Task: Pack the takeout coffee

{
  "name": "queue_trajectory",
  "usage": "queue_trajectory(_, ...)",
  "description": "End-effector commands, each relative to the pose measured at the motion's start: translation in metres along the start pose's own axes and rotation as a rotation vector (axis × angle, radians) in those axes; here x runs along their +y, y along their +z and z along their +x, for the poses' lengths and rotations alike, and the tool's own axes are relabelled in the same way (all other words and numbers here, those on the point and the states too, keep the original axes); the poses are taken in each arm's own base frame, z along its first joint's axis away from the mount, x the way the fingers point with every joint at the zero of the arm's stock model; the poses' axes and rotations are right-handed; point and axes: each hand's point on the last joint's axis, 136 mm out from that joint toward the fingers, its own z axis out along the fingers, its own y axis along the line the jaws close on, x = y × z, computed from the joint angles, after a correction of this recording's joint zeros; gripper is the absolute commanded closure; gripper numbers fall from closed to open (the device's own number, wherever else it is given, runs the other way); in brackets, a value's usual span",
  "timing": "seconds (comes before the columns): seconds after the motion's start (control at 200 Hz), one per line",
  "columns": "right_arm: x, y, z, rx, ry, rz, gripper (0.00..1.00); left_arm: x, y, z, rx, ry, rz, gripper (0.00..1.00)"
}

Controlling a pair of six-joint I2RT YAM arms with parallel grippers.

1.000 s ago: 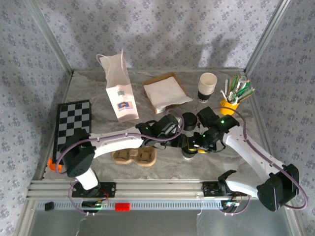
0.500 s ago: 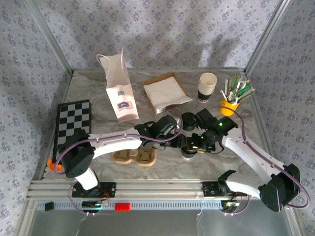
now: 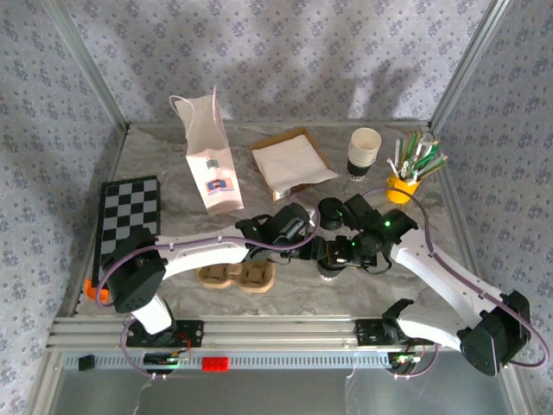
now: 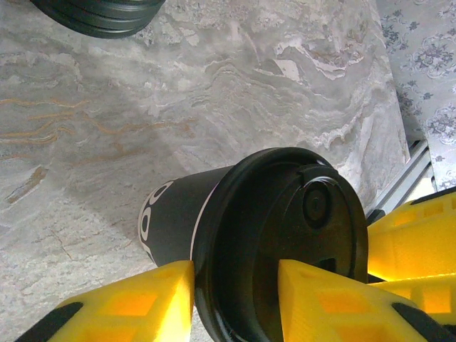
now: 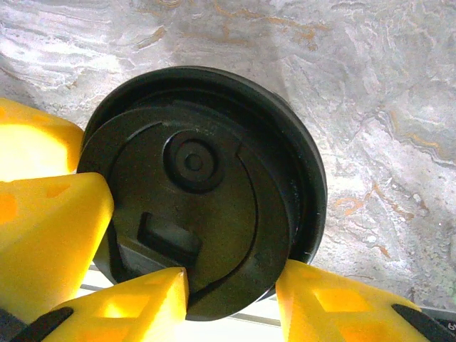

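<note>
The takeout coffee (image 3: pixel 327 271), a small paper cup with a round black plastic lid (image 5: pixel 235 142), was near the front middle of the grey marbled table (image 3: pixel 147 160). In the top view my left gripper (image 3: pixel 316 252) and right gripper (image 3: pixel 344 254) met over it. The tall white paper bag (image 3: pixel 212 164) stood upright at the back left, well apart. Its printed label was too small to read.

In the left wrist view my left gripper (image 4: pixel 235 274) had its yellow fingers (image 4: pixel 121 306) at the lid's rim, one outside it and the other over the lid's top, I judged to steady it. White rounded marks like "OO" showed on the dark side wall, and I could read nothing more.

In the right wrist view my right gripper (image 5: pixel 231 281) was clamped on the lid's rim from above, probably to seat the lid or to take over the lift toward the bag. The lid bore no writing I could make out.
</note>
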Motion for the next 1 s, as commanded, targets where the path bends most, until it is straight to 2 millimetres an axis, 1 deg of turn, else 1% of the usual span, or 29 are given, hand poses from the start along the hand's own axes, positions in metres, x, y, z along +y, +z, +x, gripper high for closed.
queue_trajectory(0.0, -0.021, 0.010, 0.013, 0.074, 0.052, 0.075, 0.61, 0.003, -0.001, 0.004, 0.018, 0.013, -0.022, 0.65)
queue_trajectory(0.08, -0.012, 0.000, 0.004, 0.042, 0.066, 0.024, 0.61, -0.004, -0.004, -0.002, 0.003, 0.027, -0.010, 0.65)
queue_trajectory(0.16, -0.003, -0.011, -0.005, -0.003, 0.076, -0.020, 0.59, -0.008, -0.006, -0.008, -0.017, 0.034, -0.007, 0.64)
queue_trajectory(0.295, 0.003, -0.025, -0.012, -0.029, 0.075, -0.047, 0.58, -0.013, -0.011, -0.015, -0.037, 0.045, 0.000, 0.61)
queue_trajectory(0.465, 0.006, -0.043, -0.019, -0.069, 0.062, -0.053, 0.53, -0.016, -0.020, -0.021, -0.059, 0.056, -0.009, 0.57)
queue_trajectory(0.53, 0.002, -0.050, -0.022, -0.082, 0.054, -0.032, 0.50, -0.019, -0.028, -0.026, -0.081, 0.062, -0.002, 0.56)
queue_trajectory(0.63, -0.002, -0.058, -0.026, -0.097, 0.038, 0.010, 0.47, -0.021, -0.042, -0.033, -0.121, 0.077, -0.004, 0.54)
queue_trajectory(0.665, -0.004, -0.061, -0.028, -0.104, 0.036, 0.021, 0.47, -0.018, -0.047, -0.034, -0.132, 0.079, -0.018, 0.54)
queue_trajectory(0.785, -0.007, -0.063, -0.034, -0.121, 0.018, 0.062, 0.42, -0.004, -0.074, -0.040, -0.192, 0.073, -0.071, 0.53)
queue_trajectory(0.94, -0.001, -0.057, -0.034, -0.104, -0.039, 0.087, 0.38, 0.021, -0.109, -0.040, -0.245, 0.063, -0.154, 0.51)
queue_trajectory(0.955, 0.004, -0.064, -0.039, -0.127, -0.045, 0.075, 0.38, 0.024, -0.112, -0.040, -0.250, 0.060, -0.164, 0.51)
queue_trajectory(0.995, 0.008, -0.065, -0.041, -0.137, -0.067, 0.076, 0.37, 0.030, -0.120, -0.039, -0.259, 0.056, -0.183, 0.50)
